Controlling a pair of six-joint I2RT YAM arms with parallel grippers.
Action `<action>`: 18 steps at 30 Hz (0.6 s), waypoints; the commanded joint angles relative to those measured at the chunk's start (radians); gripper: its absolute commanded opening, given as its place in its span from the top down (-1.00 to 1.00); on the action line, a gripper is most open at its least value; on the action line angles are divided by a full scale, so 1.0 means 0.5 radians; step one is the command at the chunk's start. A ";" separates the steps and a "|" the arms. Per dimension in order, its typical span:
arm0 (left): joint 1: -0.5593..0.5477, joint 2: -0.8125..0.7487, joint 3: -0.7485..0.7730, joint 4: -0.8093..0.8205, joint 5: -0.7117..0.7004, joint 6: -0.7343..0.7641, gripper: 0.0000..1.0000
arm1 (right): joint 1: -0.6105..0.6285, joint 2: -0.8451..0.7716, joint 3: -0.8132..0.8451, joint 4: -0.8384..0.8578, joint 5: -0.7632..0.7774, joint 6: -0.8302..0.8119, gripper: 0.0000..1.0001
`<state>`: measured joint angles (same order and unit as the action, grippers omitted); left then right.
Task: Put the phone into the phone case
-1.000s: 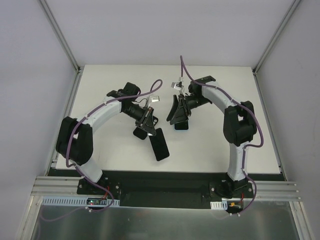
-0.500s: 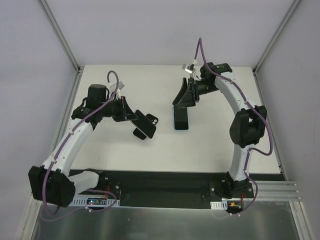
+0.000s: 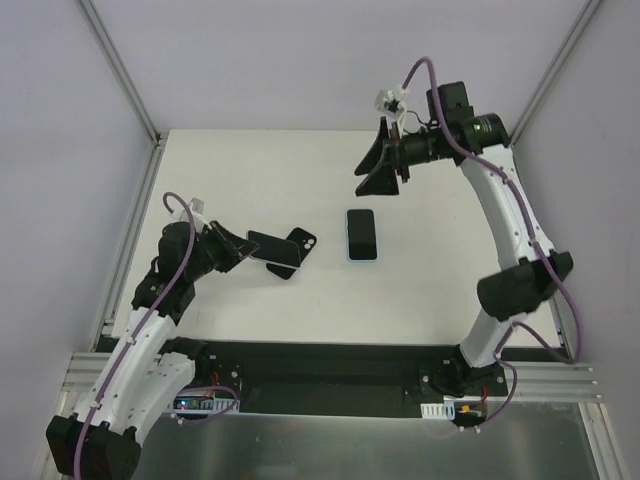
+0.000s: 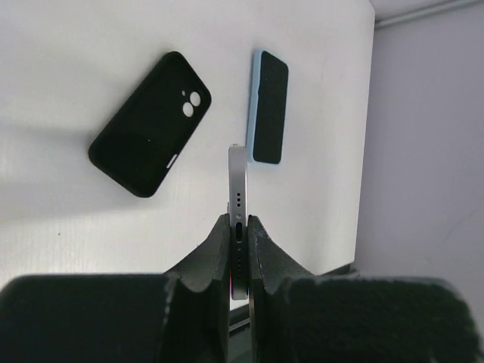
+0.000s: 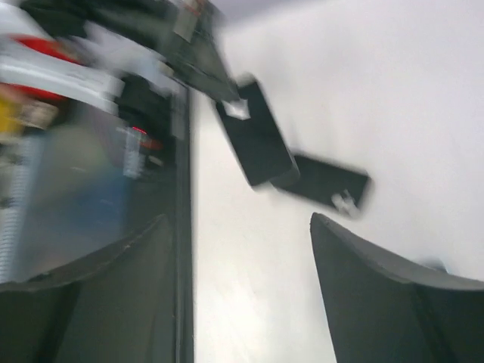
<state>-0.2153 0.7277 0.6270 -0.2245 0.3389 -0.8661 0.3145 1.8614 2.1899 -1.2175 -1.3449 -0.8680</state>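
My left gripper (image 3: 240,248) is shut on a silver-edged phone (image 3: 266,246), held well above the table's left part. In the left wrist view the phone (image 4: 239,181) stands edge-on between the fingers (image 4: 215,249). Just past it lies a black phone case (image 3: 299,254) with two camera holes, flat on the table (image 4: 150,125). A phone in a light blue case (image 3: 362,233) lies screen up at mid table (image 4: 268,106). My right gripper (image 3: 360,182) hangs open and empty, high over the back of the table. Its blurred wrist view shows the held phone (image 5: 257,140) and the black case (image 5: 330,181) below.
The white table (image 3: 440,280) is walled by grey panels with metal corner posts (image 3: 125,75). A black base strip (image 3: 320,365) runs along the near edge.
The left arm pulled back to the left, carrying the phone. The right arm rose up and away toward the back right, leaving the blue-cased phone behind, its jaws wider.
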 commanded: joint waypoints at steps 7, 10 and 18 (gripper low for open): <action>-0.026 -0.139 -0.538 0.816 -0.485 -0.440 1.00 | 0.012 -0.716 -1.142 1.959 1.355 1.815 -0.64; -0.063 -0.029 -0.549 0.977 -0.543 -0.425 1.00 | 0.076 -0.725 -1.311 1.996 1.545 1.899 -0.66; -0.207 0.045 -0.640 1.173 -0.892 -0.394 1.00 | 0.150 -0.404 -1.444 1.846 2.165 2.144 -0.54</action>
<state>-0.2874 0.7650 0.3248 0.1627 0.0158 -1.0401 0.3763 1.5608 1.4582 -0.3264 -0.4068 0.0925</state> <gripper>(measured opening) 0.058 0.809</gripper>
